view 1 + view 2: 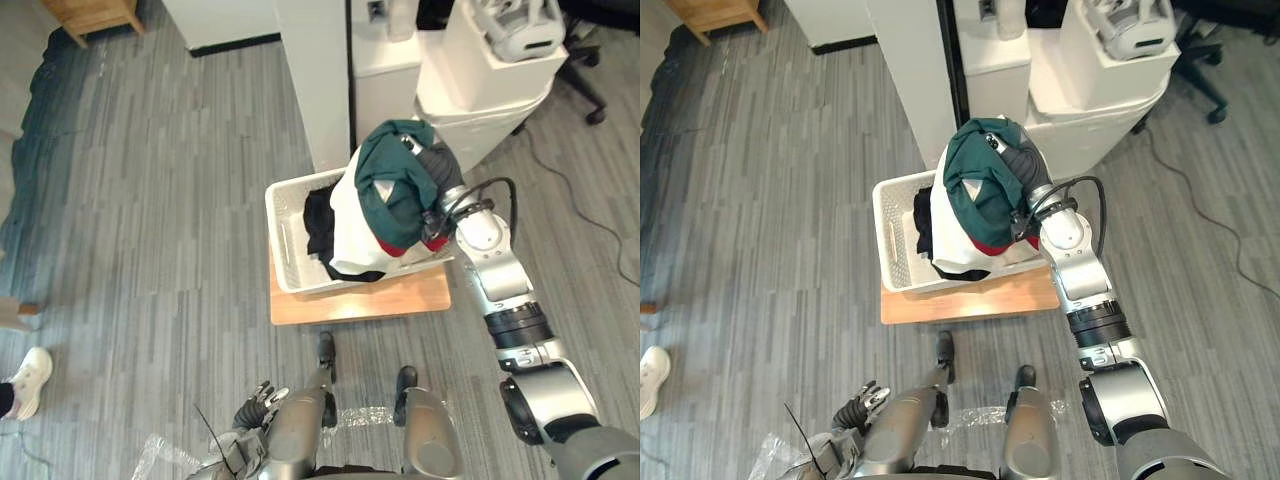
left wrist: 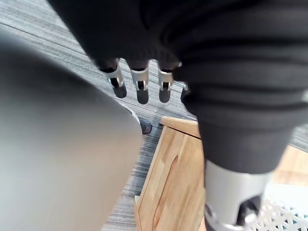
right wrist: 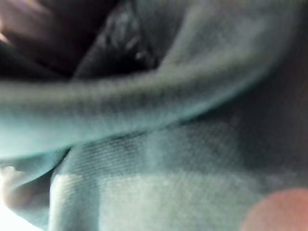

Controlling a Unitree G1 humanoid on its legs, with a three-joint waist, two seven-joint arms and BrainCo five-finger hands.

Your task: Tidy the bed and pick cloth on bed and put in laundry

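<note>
The grey plank floor (image 1: 150, 200) takes up most of the head views, with white cabinets (image 1: 310, 80) along the top of the frame. At centre, a low wooden desk (image 1: 350, 300) carries a white slatted basket (image 1: 285, 240). Dark clothes (image 1: 320, 225) already lie inside it.

The cloth (image 1: 395, 185) is a bundle of green, white and red. It is raised over the right side of the basket, and its white part hangs down into it. The bundle is under the right robot hand (image 1: 1018, 165), which reaches in from the lower right. The cloth hides part of that hand's fingers, so whether it is clamped on the bundle cannot be told. The right wrist view shows green fabric pressed close.

The left robot hand (image 1: 262, 395) hangs at the bottom of the frame, relaxed and holding nothing. A person's shoe (image 1: 30, 378) shows at the left edge.

The main risk is where the bundle sits. It is near the basket's right rim, not over its middle, so on release its red and green folds could slip over that rim onto the desk or the floor. The cloth could also stay snagged on the right robot hand and be dragged back out. A nudge from the arm could shift the basket on the desk.
</note>
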